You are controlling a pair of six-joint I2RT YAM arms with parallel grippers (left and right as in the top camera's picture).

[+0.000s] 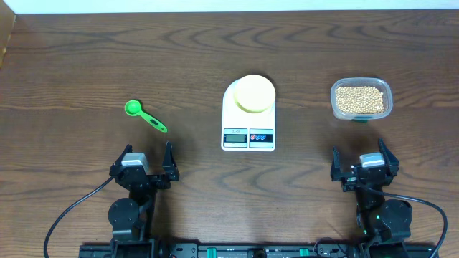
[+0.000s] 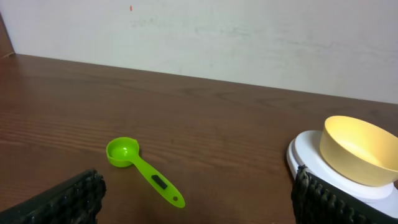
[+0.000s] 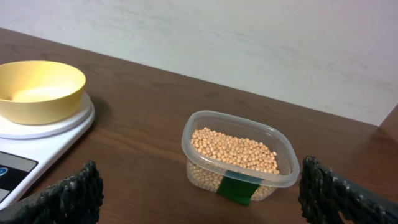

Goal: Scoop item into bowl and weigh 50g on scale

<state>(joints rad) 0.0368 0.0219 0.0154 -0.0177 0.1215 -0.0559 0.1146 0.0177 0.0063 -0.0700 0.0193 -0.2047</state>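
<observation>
While well ahead of spread right jaws, beans (image 3: 233, 149).

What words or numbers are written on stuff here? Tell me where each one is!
Nothing here can be read.
scale: its display and the print by its buttons are too small to read.
green measuring scoop: a dark mark, too blurred to read.
clear container: green sticker, no letters visible.
</observation>
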